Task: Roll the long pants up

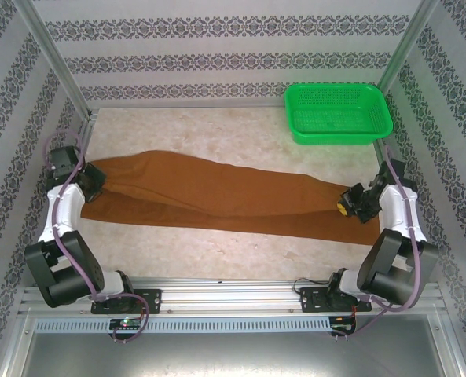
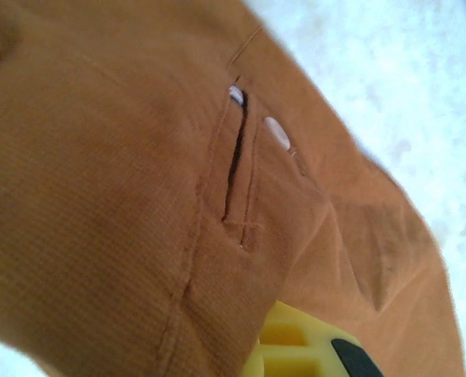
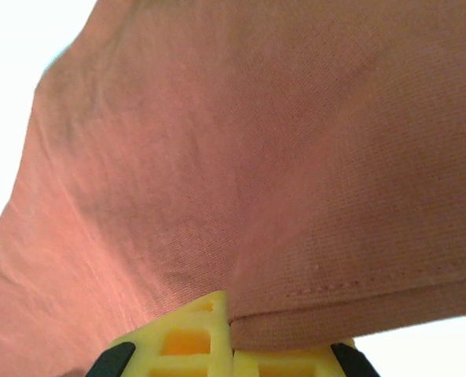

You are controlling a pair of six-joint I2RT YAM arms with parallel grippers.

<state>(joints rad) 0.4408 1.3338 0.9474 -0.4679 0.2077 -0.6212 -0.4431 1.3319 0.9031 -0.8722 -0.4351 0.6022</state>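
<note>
Long pants (image 1: 217, 196) lay stretched across the middle of the table (image 1: 217, 129). The long axis ran left-right on a slight slant, left end a bit farther from the bases, right end a bit nearer. Left gripper (image 1: 93, 179) was clamped shut on the left end and right gripper (image 1: 344, 206) clamped shut on the right end, with the cloth drawn out between them and one long crease down its length. The waist pointed left: the left wrist view showed a pocket slit (image 2: 234, 157) and small pale buttons (image 2: 277, 132) just beyond the yellow finger (image 2: 295, 345). The hem (image 3: 358, 302) pointed right, its stitched edge sitting right at the pinch in the right wrist view. The legs looked overlapped, the nearer one running on past the right gripper. Handling guess: light, thin woven cloth, fully limp, so it would sag and fold wherever unsupported. It looked neither fragile nor slippery in the pads, given how it bunched there. The waist would likely be the bulkiest part (layers, buttons) and the hem the thinnest. For rolling I'd take one short end near both its corners and roll along the long axis. The hem end looked the easier start, since it should give a tighter core. Green basket (image 1: 339, 114) sat far right, apart from the cloth.
</note>
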